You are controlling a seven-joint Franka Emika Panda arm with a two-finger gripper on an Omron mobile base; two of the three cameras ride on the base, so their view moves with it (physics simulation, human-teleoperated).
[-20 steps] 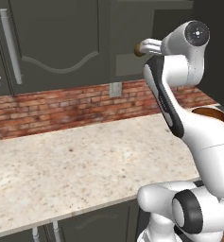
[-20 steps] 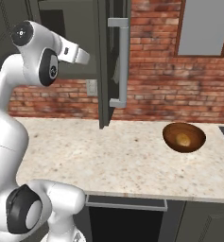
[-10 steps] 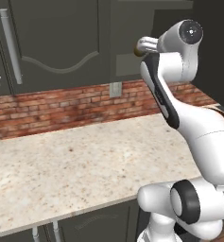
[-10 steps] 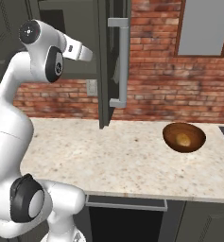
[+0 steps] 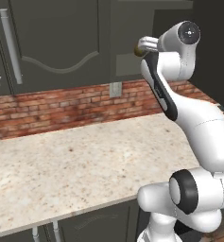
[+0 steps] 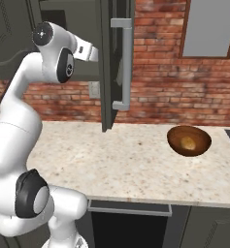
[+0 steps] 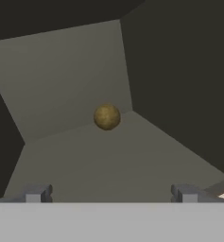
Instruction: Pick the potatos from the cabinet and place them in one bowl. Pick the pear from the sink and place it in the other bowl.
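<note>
Potato (image 7: 107, 116) sits deep in cabinet (image 7: 75, 85); end effector (image 7: 111, 194) fingertips cropped.

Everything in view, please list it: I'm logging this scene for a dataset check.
Potato: one, olive-brown, on the cabinet shelf near its back corner.
Potato: one, golden-tan, inside the bowl.
Bowl: one, glossy dark brown, on the counter at right.
Cabinet: dark grey, door open, silver bar handle.
Counter: one, speckled beige, below a red brick wall.
Gripper: open, tips apart, facing the shelf potato, not touching it.
</note>
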